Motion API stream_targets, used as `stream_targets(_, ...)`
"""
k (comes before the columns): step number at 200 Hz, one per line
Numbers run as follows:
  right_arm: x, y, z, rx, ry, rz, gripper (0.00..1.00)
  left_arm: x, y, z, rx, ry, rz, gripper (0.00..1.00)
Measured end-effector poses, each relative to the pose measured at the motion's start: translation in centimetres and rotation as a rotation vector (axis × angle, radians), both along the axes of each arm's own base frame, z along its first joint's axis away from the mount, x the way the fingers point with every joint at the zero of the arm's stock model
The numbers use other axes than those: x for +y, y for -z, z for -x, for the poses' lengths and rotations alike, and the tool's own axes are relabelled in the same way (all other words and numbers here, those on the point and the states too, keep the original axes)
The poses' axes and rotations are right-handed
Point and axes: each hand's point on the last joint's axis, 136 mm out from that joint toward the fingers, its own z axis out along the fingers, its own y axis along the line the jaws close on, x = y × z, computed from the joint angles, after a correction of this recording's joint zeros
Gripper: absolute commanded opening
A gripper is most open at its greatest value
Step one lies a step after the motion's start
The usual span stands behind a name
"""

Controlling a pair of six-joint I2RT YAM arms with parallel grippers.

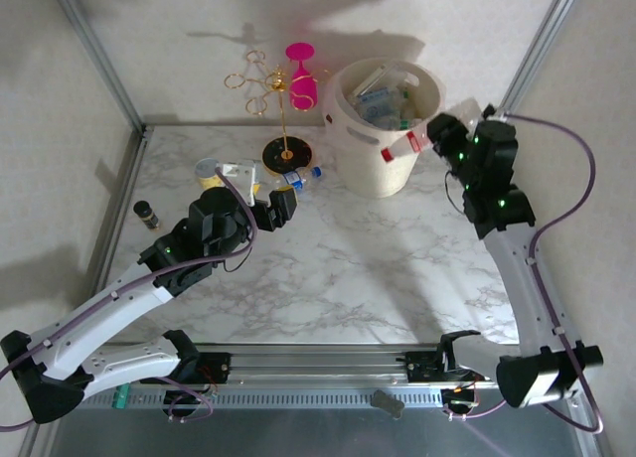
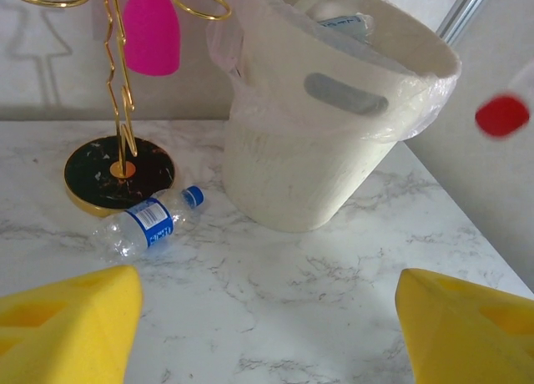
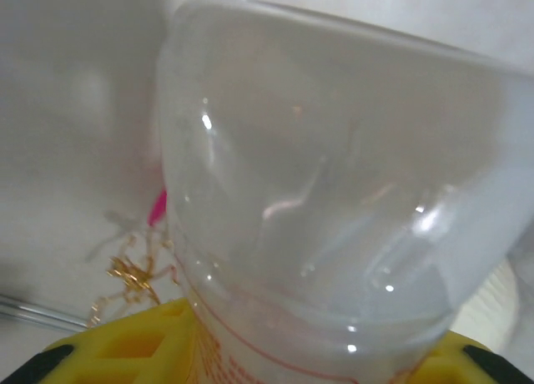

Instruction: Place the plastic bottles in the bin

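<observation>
Right fingers (image 3: 142, 351) grip a clear bottle (image 3: 334, 192), its red print (image 3: 246, 355) illegible.

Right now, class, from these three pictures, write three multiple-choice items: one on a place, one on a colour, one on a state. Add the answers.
1. Where is the blue-capped bottle?
A. in the bin
B. on the table beside the stand's black base
C. in the left hand

2. What colour is the cap of the clear bottle in the right hand?
A. red
B. green
C. white

3. How is the left hand?
A. shut on a bottle
B. open and empty
C. shut, empty

Answers:
1 B, it lies on the marble by the base.
2 A, the top and left wrist views show it red.
3 B, its yellow fingers stand apart with nothing between.
</observation>
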Motion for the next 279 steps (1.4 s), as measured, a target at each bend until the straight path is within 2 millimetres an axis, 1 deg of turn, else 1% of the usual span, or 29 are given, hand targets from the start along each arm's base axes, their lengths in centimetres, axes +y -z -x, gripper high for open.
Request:
stream_targets(18,0.0,-2.3,-2.2,-0.050,0.005,0.018,0.40,-0.1,0.0,0.0,0.001,0.006,0.000,0.79)
stream_targets(27,0.0,-2.9,-3.5,-0.062,0.007,0.035,0.40,-0.1,0.0,0.0,0.001,0.007,0.001,0.79)
stream_targets(46,0.2,-4.0,-6.8,-0.072,0.013,0.072,0.40,-0.1,0.0,0.1,0.002,0.010,0.001,0.79)
stream_targets(59,0.4,-3.9,-8.8,-0.070,0.011,0.097,0.39,-0.2,0.0,0.1,0.000,0.011,-0.002,0.79)
stream_targets(77,0.7,-3.0,-11.1,-0.044,0.005,0.131,0.39,-0.1,0.0,0.1,-0.001,0.012,-0.005,0.79)
stream_targets(100,0.9,-1.8,-13.2,-0.012,-0.003,0.165,0.39,-0.1,-0.1,0.2,-0.008,0.013,-0.009,0.79)
stream_targets(122,1.0,-0.3,-13.9,0.027,-0.012,0.188,0.39,0.0,-0.3,0.3,-0.015,0.016,-0.011,0.79)
stream_targets(160,1.5,1.1,-14.0,0.053,-0.043,0.197,0.40,0.0,-0.4,0.3,-0.018,0.019,-0.011,0.79)
stream_targets(181,1.9,2.7,-14.4,0.083,-0.067,0.199,0.41,0.0,-0.4,0.4,-0.017,0.023,-0.010,0.79)
stream_targets(204,2.4,5.0,-15.2,0.126,-0.096,0.202,0.44,0.0,-0.3,0.4,-0.017,0.024,-0.011,0.79)
stream_targets(218,2.9,6.6,-15.6,0.154,-0.115,0.210,0.48,0.0,-0.2,0.5,-0.018,0.024,-0.011,0.79)
stream_targets(227,3.3,7.1,-15.8,0.158,-0.135,0.220,0.51,0.1,-0.3,0.5,-0.019,0.024,-0.009,0.79)
stream_targets(236,3.5,7.0,-15.8,0.151,-0.145,0.227,0.56,0.1,-0.3,0.5,-0.019,0.024,-0.009,0.79)
stream_targets(249,3.9,7.0,-15.7,0.142,-0.162,0.247,0.66,0.2,-0.4,0.6,-0.022,0.023,-0.006,0.79)
stream_targets(273,4.4,6.6,-15.5,0.132,-0.185,0.293,0.79,0.4,-0.7,0.8,-0.029,0.023,0.000,0.79)
stream_targets(279,4.5,6.4,-15.4,0.129,-0.189,0.303,0.80,0.4,-0.8,0.8,-0.031,0.023,0.001,0.79)
